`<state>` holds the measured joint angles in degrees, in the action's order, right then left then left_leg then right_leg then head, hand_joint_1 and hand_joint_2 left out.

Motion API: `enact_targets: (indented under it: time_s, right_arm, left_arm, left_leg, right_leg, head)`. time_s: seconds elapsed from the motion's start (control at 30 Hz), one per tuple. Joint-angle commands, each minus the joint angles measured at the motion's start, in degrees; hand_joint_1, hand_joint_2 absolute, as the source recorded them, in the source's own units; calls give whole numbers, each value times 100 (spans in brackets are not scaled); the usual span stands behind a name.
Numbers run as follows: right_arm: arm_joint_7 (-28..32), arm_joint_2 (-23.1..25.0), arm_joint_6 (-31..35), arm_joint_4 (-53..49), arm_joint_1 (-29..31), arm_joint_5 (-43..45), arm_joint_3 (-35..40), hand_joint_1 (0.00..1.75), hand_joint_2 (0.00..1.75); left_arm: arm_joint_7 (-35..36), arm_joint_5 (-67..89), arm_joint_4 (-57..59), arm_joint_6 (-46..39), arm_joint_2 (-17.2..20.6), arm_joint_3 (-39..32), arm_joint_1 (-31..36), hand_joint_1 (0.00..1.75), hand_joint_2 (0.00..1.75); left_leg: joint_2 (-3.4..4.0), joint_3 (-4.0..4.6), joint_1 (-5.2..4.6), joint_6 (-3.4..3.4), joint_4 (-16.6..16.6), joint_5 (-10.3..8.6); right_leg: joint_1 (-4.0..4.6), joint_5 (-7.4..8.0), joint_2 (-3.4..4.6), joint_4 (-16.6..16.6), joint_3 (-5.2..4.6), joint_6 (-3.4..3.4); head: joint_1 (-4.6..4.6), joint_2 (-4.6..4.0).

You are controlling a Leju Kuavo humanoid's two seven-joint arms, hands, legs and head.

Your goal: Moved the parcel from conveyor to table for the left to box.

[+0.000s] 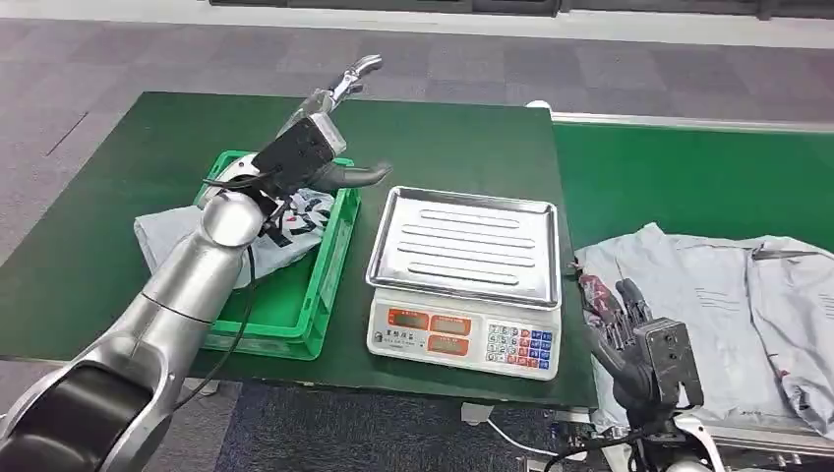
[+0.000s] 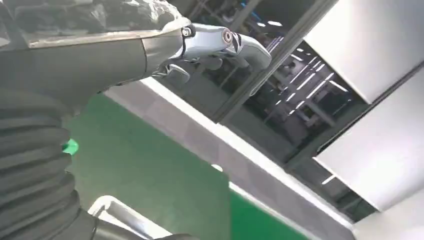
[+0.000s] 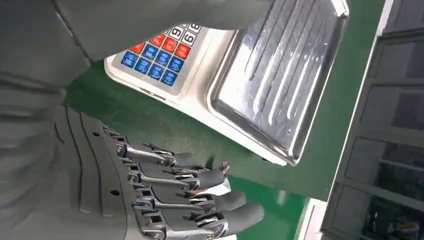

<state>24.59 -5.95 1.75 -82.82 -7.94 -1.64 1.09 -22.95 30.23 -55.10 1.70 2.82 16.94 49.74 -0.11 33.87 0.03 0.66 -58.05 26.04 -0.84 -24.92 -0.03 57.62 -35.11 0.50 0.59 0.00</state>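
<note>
Lying in the green crate (image 1: 329,285), a parcel (image 1: 177,236) is seen from the head view beneath the raised, empty left hand (image 1: 329,118), fingers spread. The right hand (image 1: 620,320), fingers apart and holding nothing, is shown hovering above another grey parcel (image 1: 718,305) on the conveyor (image 1: 688,177). The scale's keypad (image 3: 157,52) is shown close by the right wrist view.

Parcel-sorting workstation: weighing scale (image 1: 464,285), green conveyor (image 1: 688,177), grey mail bags (image 1: 728,315).

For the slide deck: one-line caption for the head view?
Left robot hand raised over the green crate, weighing scale beside it, right robot hand at the grey parcels.
</note>
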Motion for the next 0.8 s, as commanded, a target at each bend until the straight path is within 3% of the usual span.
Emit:
enact_targets:
  time_s: [0.03,0.57,0.8]
  right_arm:
    - [-19,110,22,102,128,-6,-94,0,175]
    - [-19,104,65,81,69,-5,-110,0,175]
    - [-53,273,118,-236,-144,-39,-241,0,175]
  left_arm:
    - [23,-23,-253,-36,159,364,74,0,175]
    - [196,-287,-1089,321,270,766,-210,0,175]
    - [216,-552,-1298,336,520,881,-746,0,175]
  left_leg:
    - [7,-7,4,3,6,-1]
    - [0,-24,11,4,16,1]
    - [2,-26,7,6,18,1]
  right_leg:
    - [-1,1,7,-3,4,-4]
    - [5,1,3,-17,25,-10]
    - [1,-1,5,-14,23,-10]
  head:
    - [2,0]
    - [0,0]
    - [0,0]
